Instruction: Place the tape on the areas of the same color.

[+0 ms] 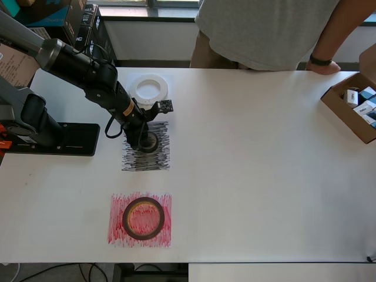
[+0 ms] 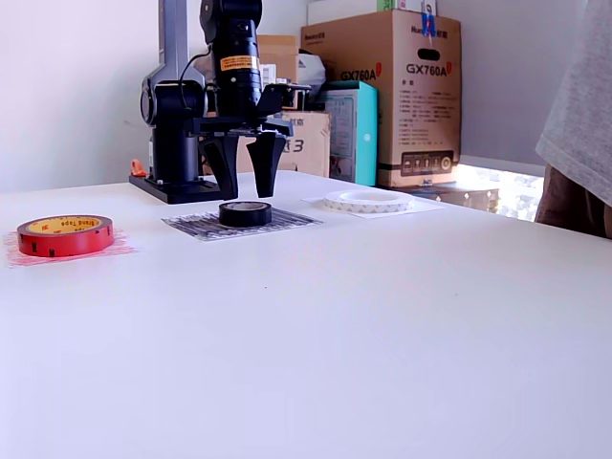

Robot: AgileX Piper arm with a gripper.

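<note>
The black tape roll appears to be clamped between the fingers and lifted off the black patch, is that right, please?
Not lifted or clamped: the exterior view shows the black tape roll lying on the black patch, with the open gripper just above it, its fingers apart.

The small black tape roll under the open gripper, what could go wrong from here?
The open gripper hangs just above the small black tape roll, fingers straddling it; a sideways move could nudge the roll off the black scribbled paper patch. Dropping lower might snag that loose paper. The whitish translucent tape ring lies close behind the arm.
</note>
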